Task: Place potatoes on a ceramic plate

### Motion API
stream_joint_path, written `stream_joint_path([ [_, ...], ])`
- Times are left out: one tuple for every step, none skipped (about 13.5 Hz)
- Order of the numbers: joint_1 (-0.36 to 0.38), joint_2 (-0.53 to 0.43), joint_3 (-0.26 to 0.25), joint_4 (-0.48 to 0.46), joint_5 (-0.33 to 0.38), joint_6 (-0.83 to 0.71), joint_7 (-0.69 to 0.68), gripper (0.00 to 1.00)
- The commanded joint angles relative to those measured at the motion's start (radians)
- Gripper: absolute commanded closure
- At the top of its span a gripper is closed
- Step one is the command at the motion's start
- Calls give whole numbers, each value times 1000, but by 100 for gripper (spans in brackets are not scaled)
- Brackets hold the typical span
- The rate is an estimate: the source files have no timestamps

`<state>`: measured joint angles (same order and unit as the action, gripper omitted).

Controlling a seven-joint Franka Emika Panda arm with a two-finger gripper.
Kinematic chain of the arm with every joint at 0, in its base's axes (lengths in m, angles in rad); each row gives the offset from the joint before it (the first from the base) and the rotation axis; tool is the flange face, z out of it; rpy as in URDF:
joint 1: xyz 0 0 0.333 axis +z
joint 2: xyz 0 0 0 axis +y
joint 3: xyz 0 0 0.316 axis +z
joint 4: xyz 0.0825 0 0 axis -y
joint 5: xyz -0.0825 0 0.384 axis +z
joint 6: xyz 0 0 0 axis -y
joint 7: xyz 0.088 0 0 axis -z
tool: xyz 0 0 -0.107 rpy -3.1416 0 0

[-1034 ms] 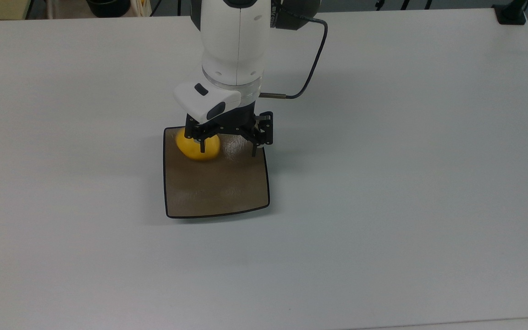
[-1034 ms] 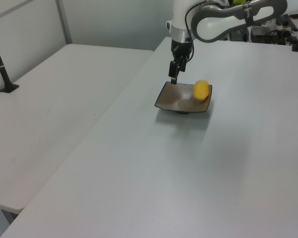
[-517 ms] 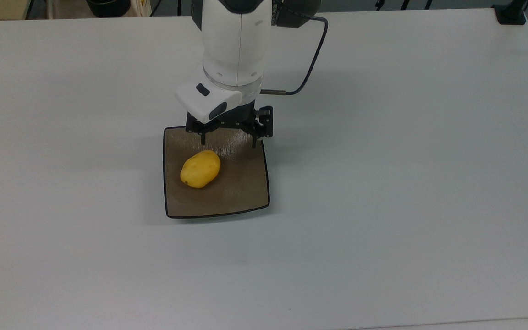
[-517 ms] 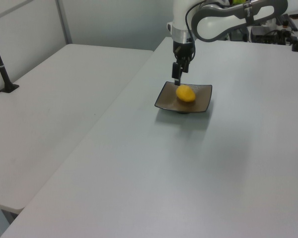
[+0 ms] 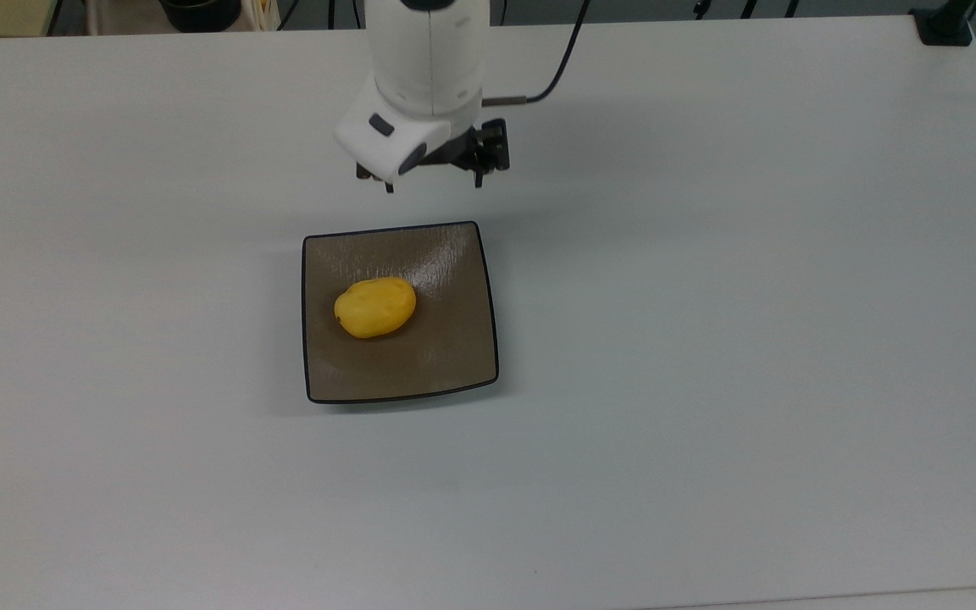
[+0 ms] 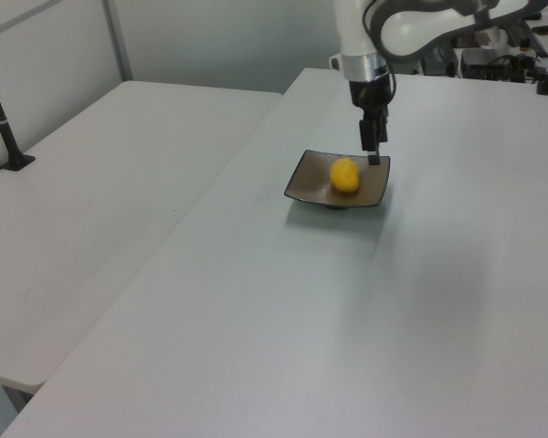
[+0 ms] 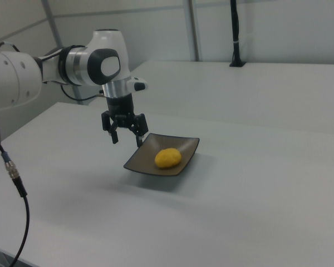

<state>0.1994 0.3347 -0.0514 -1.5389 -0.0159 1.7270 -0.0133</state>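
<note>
In the right view, going left to right, my claw (image 7: 126,137) hangs spread and empty above the table (image 7: 256,211), just off the plate's far left corner. Next comes the plate (image 7: 185,146), then the potato (image 7: 168,158) lying on its side near the middle. I judge the potato light, firm and smooth, apt to roll; if I took it again, I would pinch across its narrow middle.

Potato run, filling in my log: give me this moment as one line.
potato: lying on ceramic plate, near centre | hand: open, empty, off the plate past the top view's upper edge | task: placed
</note>
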Motion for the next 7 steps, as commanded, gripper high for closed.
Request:
stream_joint_path([
  [-5,-214,-2,-289,45,197,-24,0],
  [-15,-258,-2,-338,65,242,-20,0],
  [-24,-287,-1,-371,80,267,-17,0],
  [-49,-313,18,-391,94,273,-14,0],
  [-99,-334,66,-408,102,273,5,0],
  [-129,-338,103,-411,102,272,31,0],
  [-149,-339,126,-411,102,270,50,0],
])
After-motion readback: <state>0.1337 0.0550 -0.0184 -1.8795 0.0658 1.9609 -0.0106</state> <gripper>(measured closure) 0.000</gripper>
